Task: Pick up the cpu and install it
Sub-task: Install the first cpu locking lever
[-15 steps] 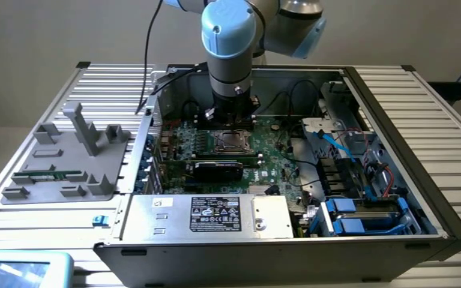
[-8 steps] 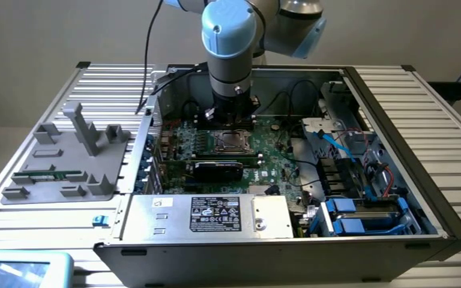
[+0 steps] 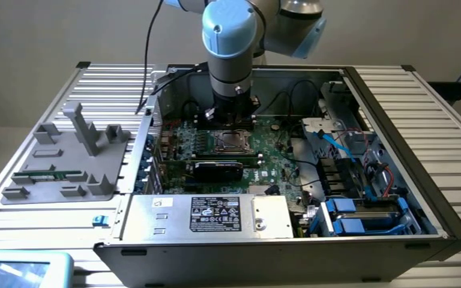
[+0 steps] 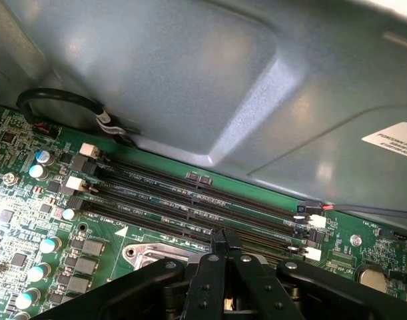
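Observation:
My gripper hangs low inside the open computer case, just above the far edge of the metal-framed socket on the green motherboard. Its black fingers are pressed together with nothing between them; the gripper is shut over the near memory slots, with a corner of the socket beside it. A pale silvery square that looks like the cpu lies flat in the socket's frame; I cannot tell how it is seated.
A grey fixture with upright posts stands at the exterior view's left, holding a long green memory stick. A black card, the power supply box, loose cables and blue drive bays crowd the case. The case wall rises close behind the slots.

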